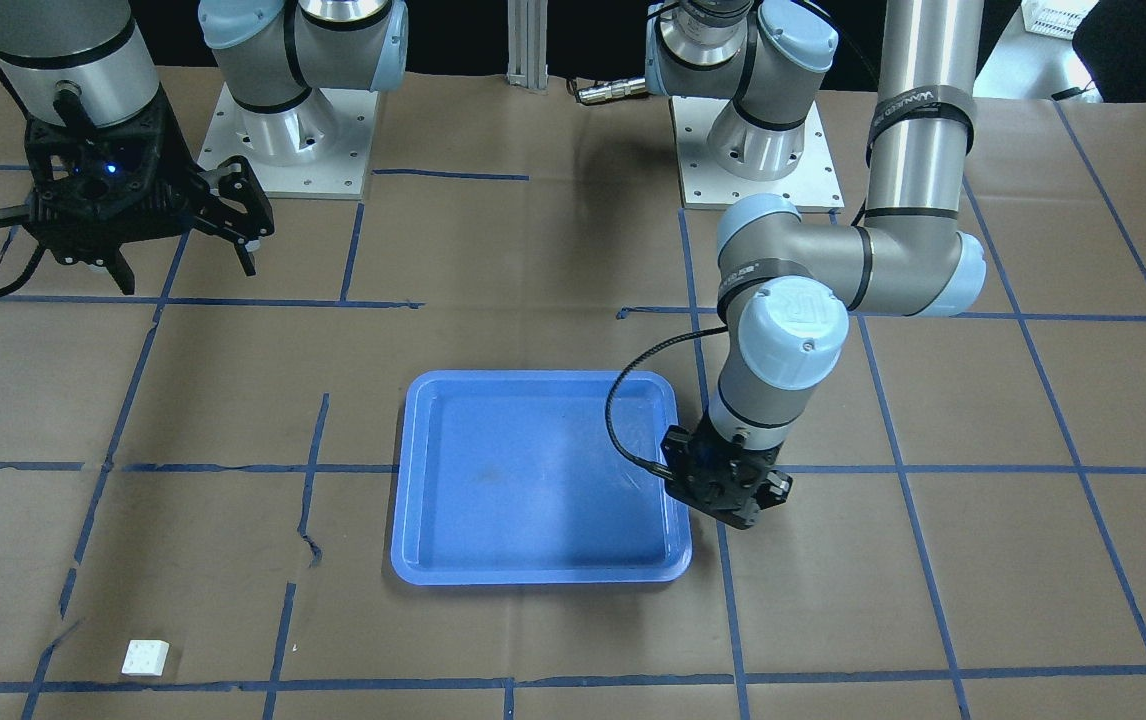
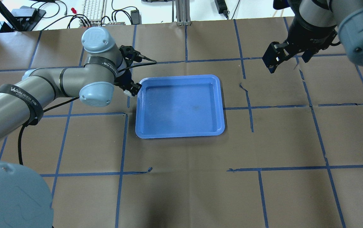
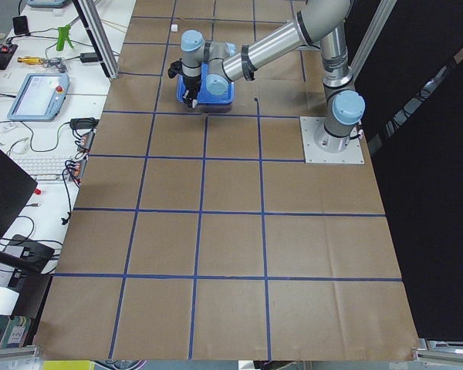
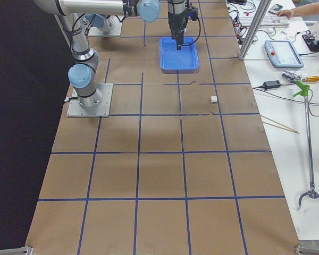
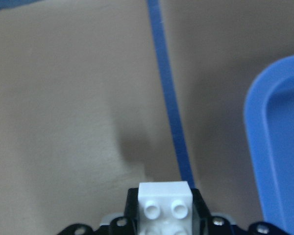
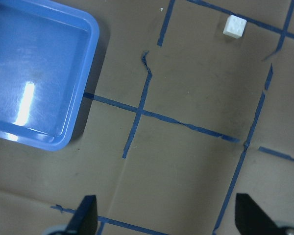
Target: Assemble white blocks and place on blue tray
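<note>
One block (image 5: 165,201) sits clamped in our left gripper (image 2: 130,90), just beside the tray (image 2: 178,76). The other block (image 1: 146,657) lies loose on the table (image 1: 933,600), well apart. Our right gripper (image 1: 188,272) hangs open and empty. We judge pickup half done: next, it must descend squarely over the loose block. A strap (image 2: 21,92) reads WANJEED; a joint cap (image 1: 795,305) shows UR.

Block (image 5: 165,203) beside tray (image 2: 180,77); second block (image 1: 146,657) well apart.

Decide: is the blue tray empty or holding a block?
Empty: the blue tray has a bare floor. One white block is in the left gripper beside it; the second white block lies apart on the table.
</note>
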Tool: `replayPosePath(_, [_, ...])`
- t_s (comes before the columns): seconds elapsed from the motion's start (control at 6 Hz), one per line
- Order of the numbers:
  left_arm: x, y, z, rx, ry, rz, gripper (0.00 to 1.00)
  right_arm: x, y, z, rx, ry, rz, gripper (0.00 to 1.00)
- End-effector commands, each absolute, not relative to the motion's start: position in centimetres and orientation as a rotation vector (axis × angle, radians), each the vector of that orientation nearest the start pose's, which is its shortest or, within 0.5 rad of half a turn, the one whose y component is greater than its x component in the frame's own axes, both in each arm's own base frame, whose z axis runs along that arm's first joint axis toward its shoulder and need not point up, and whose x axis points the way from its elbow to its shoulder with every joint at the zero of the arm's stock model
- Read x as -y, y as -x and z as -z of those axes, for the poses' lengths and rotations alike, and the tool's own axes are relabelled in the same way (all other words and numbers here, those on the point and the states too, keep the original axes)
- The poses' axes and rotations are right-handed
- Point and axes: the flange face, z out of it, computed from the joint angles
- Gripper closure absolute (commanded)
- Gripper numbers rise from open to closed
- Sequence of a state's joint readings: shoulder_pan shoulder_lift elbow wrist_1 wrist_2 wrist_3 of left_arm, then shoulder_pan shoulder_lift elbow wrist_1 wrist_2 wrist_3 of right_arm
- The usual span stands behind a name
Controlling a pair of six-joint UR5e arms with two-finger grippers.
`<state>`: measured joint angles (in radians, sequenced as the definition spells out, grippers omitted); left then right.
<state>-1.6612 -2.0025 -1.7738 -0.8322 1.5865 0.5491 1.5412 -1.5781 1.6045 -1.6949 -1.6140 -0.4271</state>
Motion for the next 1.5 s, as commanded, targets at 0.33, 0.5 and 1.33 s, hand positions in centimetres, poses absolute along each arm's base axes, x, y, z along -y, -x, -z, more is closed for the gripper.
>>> replayPosePath(0.33, [54.4,29.7,-20.7,-2.23,-2.145,0.094,0.85,52.8,-8.6,-46.7,-2.688,1.794,0.077,0.0])
replayPosePath(0.5, [53.9,30.9,-20.2,-2.175,-2.21,0.089,0.86,53.6,-6.0,-46.0,-2.541,1.986,0.053,0.0])
replayPosePath(1.33, [52.7,32.9,-16.6,-2.16,-2.266,0.07,0.02,66.8,5.3,-39.8,-2.042,2.311,0.205,0.0])
